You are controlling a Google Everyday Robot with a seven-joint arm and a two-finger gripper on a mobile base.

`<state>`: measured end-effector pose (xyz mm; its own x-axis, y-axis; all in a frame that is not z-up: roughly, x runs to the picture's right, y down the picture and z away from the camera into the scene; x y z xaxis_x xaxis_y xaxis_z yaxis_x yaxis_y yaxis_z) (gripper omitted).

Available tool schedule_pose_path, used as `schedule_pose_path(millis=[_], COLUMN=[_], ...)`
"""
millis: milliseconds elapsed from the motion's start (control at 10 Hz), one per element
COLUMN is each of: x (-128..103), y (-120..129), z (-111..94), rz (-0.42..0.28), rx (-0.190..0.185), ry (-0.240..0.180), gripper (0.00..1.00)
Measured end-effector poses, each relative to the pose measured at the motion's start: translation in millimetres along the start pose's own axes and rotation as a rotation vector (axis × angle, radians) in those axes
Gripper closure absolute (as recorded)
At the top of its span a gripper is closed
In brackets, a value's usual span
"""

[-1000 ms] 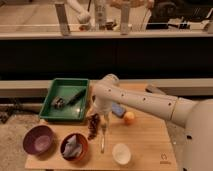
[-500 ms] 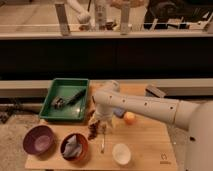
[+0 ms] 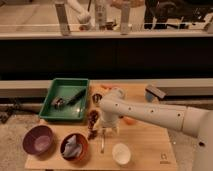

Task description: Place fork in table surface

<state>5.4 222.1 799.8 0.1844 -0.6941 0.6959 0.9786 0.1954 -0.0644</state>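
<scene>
On the tan table (image 3: 146, 151) the fork (image 3: 102, 143) lies just below the gripper (image 3: 103, 128), which has come lower; it is wide open, not holding the fork

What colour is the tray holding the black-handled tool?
Green; the tray shows best in the camera view. The gripper is close by the fork.
</scene>
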Motion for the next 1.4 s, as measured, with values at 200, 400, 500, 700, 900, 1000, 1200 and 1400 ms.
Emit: schedule_pose_path(millis=[200, 400, 500, 700, 900, 1000, 1200, 1400], x=[0.7, 0.0, 0.0, -1.8, -4.4, -5.2, -7.7, -8.8], y=[-0.4, -2.9, -2.3, -4.3, -5.8, -6.0, -5.4, -4.8], z=[3.7, 6.5, 6.9, 10.9, 16.0, 17.6, 23.3, 27.3], rz=[0.003, 0.006, 0.009, 0.012, 0.013, 0.015, 0.019, 0.022], rx=[-0.021, -0.027, -0.029, -0.043, -0.050, -0.050, -0.055, -0.060], ry=[-0.001, -0.005, -0.006, -0.013, -0.026, -0.030, -0.044, -0.055], gripper=[0.46, 0.50, 0.50, 0.50, 0.50, 0.50, 0.50, 0.50])
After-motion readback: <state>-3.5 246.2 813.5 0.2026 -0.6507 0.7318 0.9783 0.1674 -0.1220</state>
